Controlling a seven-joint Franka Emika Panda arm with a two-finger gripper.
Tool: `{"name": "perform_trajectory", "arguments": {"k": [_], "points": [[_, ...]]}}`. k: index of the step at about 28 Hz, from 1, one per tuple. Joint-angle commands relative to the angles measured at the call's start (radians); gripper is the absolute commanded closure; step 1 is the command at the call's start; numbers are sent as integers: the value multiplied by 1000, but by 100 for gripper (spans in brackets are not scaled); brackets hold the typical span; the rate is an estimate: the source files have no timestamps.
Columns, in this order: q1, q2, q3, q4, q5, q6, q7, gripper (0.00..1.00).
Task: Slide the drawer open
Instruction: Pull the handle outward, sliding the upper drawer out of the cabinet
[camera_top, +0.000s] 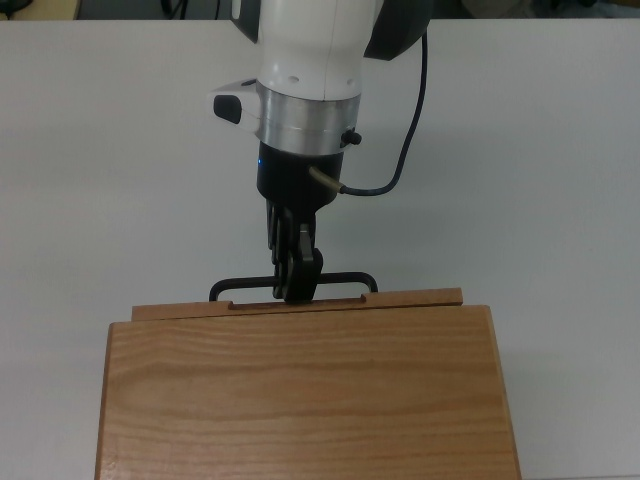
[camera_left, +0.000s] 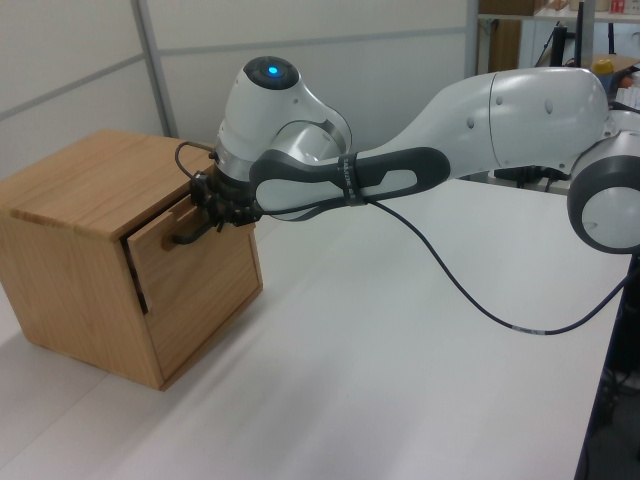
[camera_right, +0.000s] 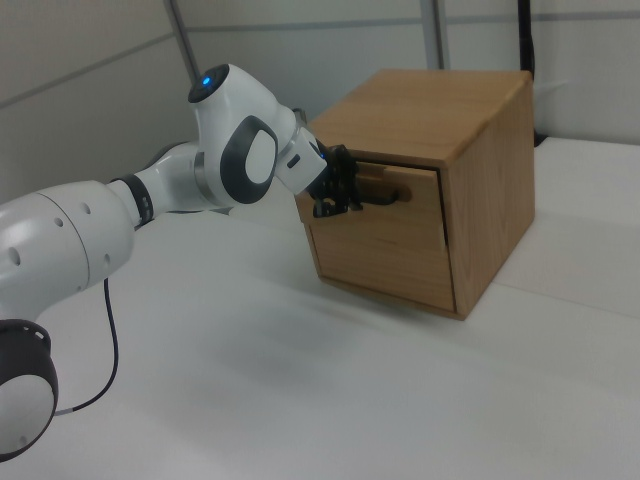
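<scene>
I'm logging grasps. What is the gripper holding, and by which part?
The gripper is closed on the light-wood drawer, gripping its black rounded bar handle near the middle.

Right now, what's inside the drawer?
Nothing can be made out. The drawer is out only a sliver past the box top, with the gripper at its handle. The top covers the inside, and the side views show just a dark gap.
</scene>
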Motion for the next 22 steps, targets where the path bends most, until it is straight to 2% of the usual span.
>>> {"name": "perform_trajectory", "arguments": {"k": [1,5,13,19,22], "points": [[-7,-89,13,-81,-24,-2,1,100],[-10,-156,14,-159,-20,-2,-7,100],[-19,-236,14,-235,-13,-40,-35,100],[-19,-317,14,-334,-8,-89,-75,100],[-20,-343,13,-363,9,-91,-90,100]]}}
